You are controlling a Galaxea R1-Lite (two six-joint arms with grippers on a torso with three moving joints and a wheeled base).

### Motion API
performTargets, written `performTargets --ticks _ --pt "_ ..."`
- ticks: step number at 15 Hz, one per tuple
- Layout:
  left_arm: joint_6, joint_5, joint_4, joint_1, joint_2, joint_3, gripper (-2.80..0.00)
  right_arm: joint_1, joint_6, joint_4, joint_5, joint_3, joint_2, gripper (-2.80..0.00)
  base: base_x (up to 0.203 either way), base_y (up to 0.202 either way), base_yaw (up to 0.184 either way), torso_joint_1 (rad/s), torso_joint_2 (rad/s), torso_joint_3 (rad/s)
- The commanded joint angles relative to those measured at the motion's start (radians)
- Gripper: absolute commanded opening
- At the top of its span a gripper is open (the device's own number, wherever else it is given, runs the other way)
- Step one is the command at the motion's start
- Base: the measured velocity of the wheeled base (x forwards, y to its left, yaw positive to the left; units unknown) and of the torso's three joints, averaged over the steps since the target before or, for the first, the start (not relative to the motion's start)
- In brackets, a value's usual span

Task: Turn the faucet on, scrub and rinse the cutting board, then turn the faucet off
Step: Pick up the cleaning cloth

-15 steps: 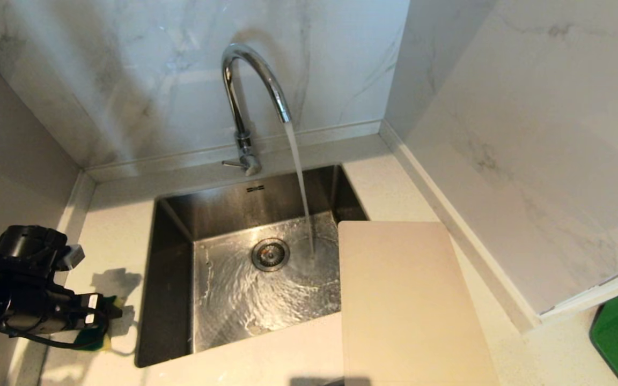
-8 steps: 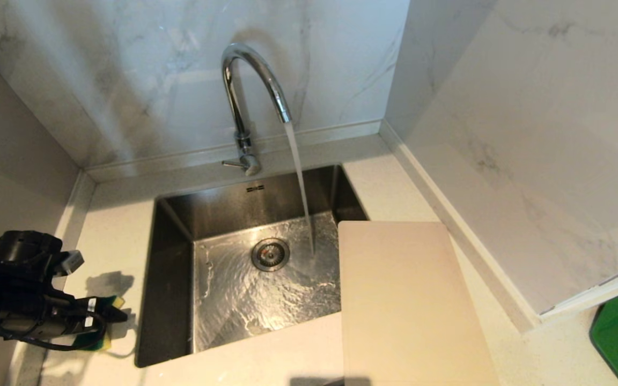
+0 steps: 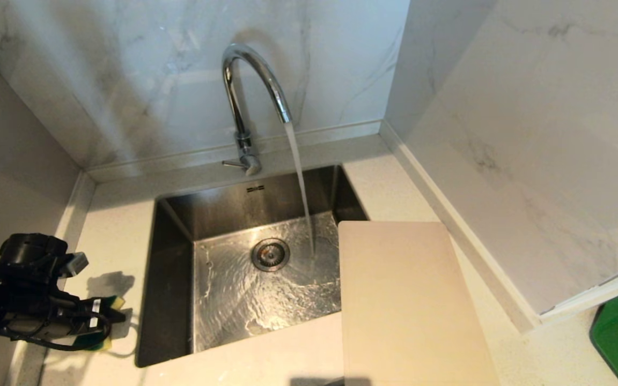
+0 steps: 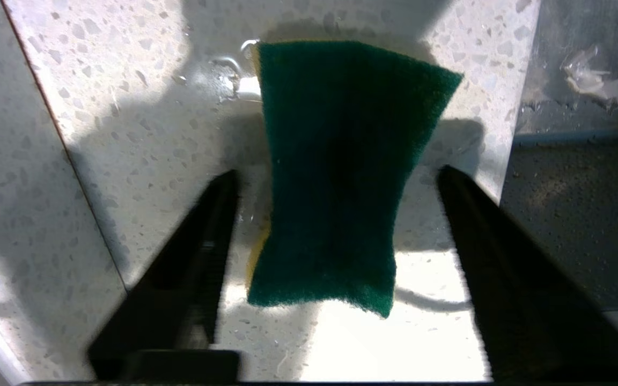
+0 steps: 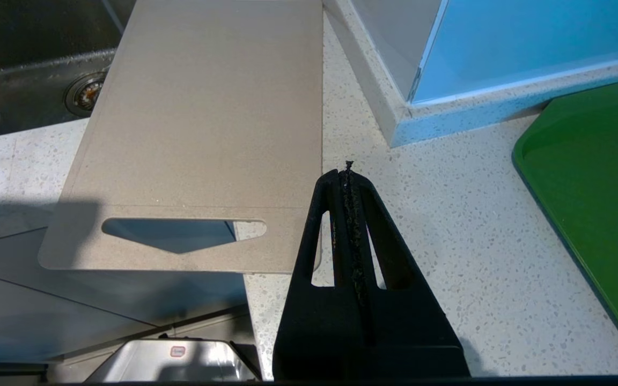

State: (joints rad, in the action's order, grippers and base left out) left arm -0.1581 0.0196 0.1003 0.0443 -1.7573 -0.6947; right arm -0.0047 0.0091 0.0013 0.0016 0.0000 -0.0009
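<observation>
The left gripper (image 4: 336,182) has its fingers (image 4: 201,252) spread wide around a green sponge (image 4: 341,171) lying on the table (image 4: 126,107), not touching it; the right gripper (image 5: 347,177) is closed and empty.

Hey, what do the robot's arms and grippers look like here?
The left gripper has two plain black fingers tapering to points. Its wrist is bulky black, with a looping black cable and small white labels. The right gripper is also black, with cut-out slots in each finger.

We can read no text; a small dark mark on the sink (image 3: 172,225) back wall is illegible
</observation>
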Motion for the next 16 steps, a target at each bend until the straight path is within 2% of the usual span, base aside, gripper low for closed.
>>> performTargets --ticks 1,5,7,14,16 --pt "-0.004 -0.001 0.018 0.000 -0.007 0.000 -2.80 0.000 0.000 0.000 0.000 0.000 -0.001 -2.80 0.000 0.000 0.000 0.000 0.00 0.000" --pt "-0.004 -0.008 0.018 0.000 -0.002 0.005 -2.80 0.000 0.000 0.000 0.000 0.000 -0.001 -2.80 0.000 0.000 0.000 0.000 0.00 0.000" --pt "-0.006 -0.047 0.018 0.000 0.007 0.006 -2.80 0.000 0.000 0.000 0.000 0.000 -0.001 -2.80 0.000 0.000 0.000 0.000 0.00 0.000" --pt "-0.032 -0.049 0.042 -0.001 0.028 0.002 -2.80 0.000 0.000 0.000 0.000 0.000 -0.001 -2.80 0.000 0.000 0.000 0.000 0.00 0.000" --pt "-0.032 -0.103 0.103 -0.002 0.045 0.025 -2.80 0.000 0.000 0.000 0.000 0.000 -0.001 -2.80 0.000 0.000 0.000 0.000 0.00 0.000"
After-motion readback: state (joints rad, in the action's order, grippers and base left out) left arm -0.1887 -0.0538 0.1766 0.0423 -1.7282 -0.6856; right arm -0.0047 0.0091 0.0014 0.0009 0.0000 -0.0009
